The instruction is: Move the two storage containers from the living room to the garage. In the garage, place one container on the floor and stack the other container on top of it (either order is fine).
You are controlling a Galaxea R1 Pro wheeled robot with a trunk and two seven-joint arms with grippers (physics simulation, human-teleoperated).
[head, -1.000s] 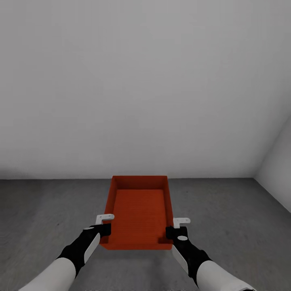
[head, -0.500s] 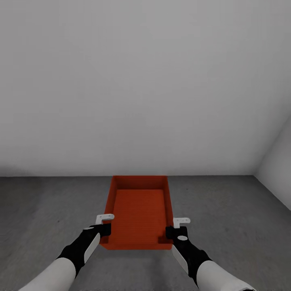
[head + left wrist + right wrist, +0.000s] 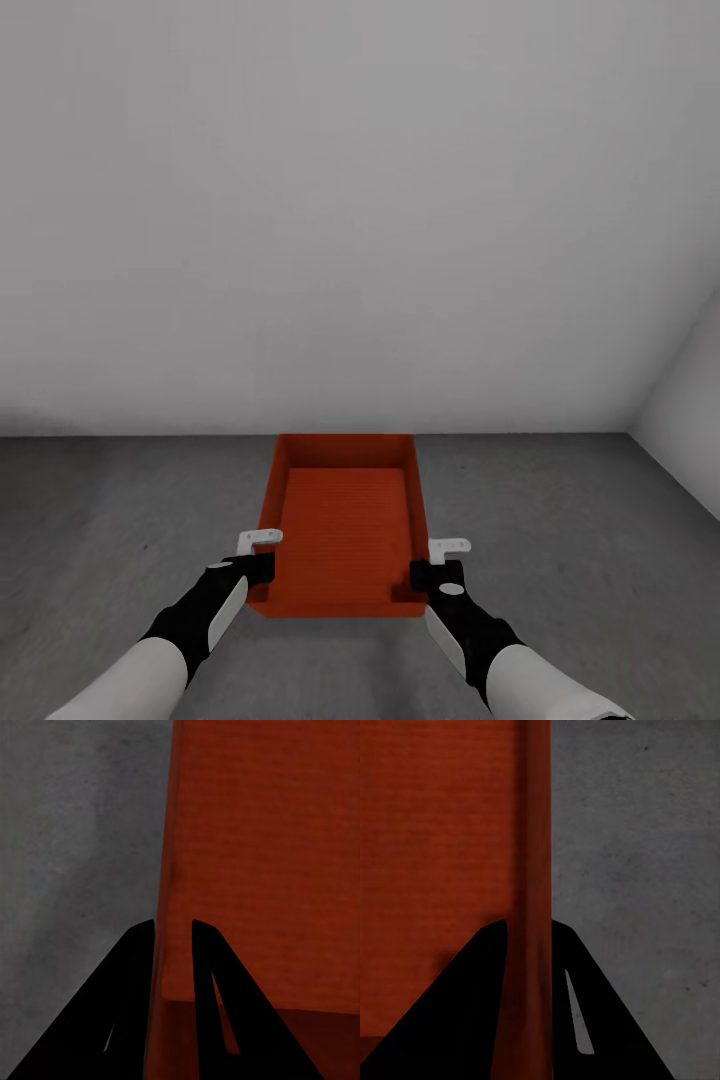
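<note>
One red-orange storage container, lidless and empty, is held level in front of me above the dark grey concrete floor of the garage. My left gripper is shut on its left wall near the close corner; the left wrist view has that wall pinched between the two black fingers. My right gripper is shut on the right wall, and the right wrist view has that wall between its fingers.
A plain pale grey wall rises just beyond the container. A second wall meets it in a corner at the right. Concrete floor spreads to both sides of the container.
The wall's foot has slid slightly up the picture since a second ago, so the camera shifted a little. The container and both grippers keep their places.
</note>
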